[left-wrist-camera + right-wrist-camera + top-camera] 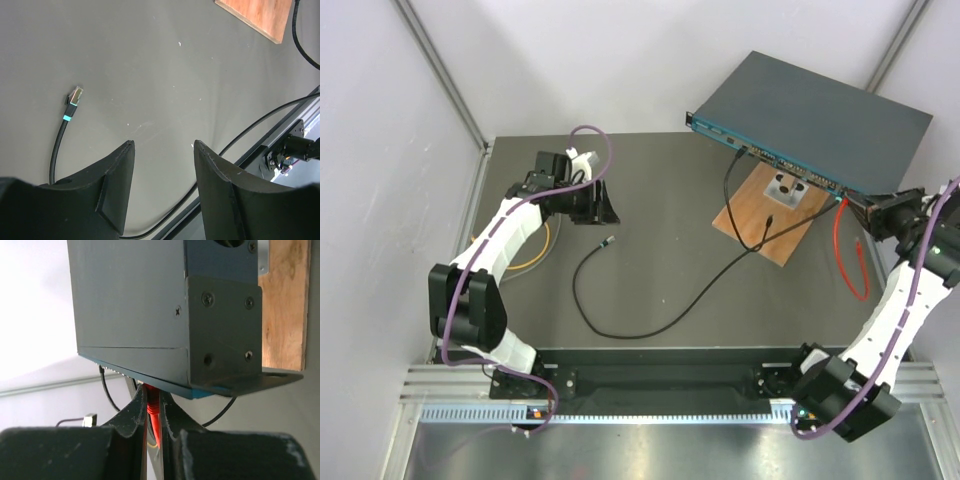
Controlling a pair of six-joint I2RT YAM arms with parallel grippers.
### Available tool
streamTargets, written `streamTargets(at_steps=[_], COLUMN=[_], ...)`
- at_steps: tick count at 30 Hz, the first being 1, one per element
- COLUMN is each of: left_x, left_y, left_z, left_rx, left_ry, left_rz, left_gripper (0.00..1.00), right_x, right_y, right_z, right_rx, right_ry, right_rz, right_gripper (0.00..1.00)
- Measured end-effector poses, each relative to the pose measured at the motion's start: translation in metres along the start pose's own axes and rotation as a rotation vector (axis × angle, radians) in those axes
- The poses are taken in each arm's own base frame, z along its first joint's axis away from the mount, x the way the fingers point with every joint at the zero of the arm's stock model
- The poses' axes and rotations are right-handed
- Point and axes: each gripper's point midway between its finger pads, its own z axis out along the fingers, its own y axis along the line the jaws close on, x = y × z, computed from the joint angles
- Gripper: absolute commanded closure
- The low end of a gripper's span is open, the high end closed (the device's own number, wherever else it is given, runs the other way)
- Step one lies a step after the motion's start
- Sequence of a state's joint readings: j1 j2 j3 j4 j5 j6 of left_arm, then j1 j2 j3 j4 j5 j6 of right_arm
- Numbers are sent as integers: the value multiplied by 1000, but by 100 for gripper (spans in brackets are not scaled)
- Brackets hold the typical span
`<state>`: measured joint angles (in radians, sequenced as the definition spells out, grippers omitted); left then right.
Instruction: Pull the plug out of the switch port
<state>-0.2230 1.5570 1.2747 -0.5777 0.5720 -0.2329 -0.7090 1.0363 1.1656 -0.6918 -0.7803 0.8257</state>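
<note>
The switch point(810, 120) is a flat dark grey-blue box at the back right, tilted, with its teal socket face toward the table. It takes up the upper middle of the right wrist view point(130, 300). A red plug point(153, 402) sits in a socket at the right end of that face, and its red cable point(840, 250) hangs down to the table. My right gripper point(855, 205) is shut on the red plug point(154, 392), fingertips right against the teal face. My left gripper point(610, 205) is open and empty point(164, 143) above the table at the back left.
A brown wooden board point(760, 215) lies under the switch's front edge. A black cable point(650, 325) runs from another socket point(735, 157) across the table; its free plug point(74, 97) lies near my left gripper. A yellow cable point(535, 255) lies by the left arm.
</note>
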Motion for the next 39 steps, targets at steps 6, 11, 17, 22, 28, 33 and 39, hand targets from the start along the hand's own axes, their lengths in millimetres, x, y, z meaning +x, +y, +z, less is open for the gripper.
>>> streamTargets(at_steps=[6, 11, 17, 22, 28, 33, 39], left_x=[0, -1, -1, -1, -1, -1, -1], left_y=[1, 2, 1, 0, 0, 0, 0], left_z=[0, -1, -1, -1, -1, -1, -1], left_rx=[-1, -3, 4, 8, 9, 8, 8], left_ry=[-1, -3, -2, -1, -1, -1, -1], left_rz=[-1, -4, -4, -4, -4, -4, -4], left_gripper=[44, 44, 45, 45, 45, 45, 45], right_x=[1, -3, -4, -6, -8, -7, -9], right_y=[-2, -4, -3, -1, 0, -5, -7], right_z=[-2, -2, 0, 4, 6, 8, 6], right_rx=[8, -40, -93, -132, -150, -180, -216], right_ry=[-61, -62, -62, -57, -50, -66, -129], right_rz=[4, 26, 43, 60, 89, 139, 211], right_gripper=[100, 91, 82, 78, 77, 81, 90])
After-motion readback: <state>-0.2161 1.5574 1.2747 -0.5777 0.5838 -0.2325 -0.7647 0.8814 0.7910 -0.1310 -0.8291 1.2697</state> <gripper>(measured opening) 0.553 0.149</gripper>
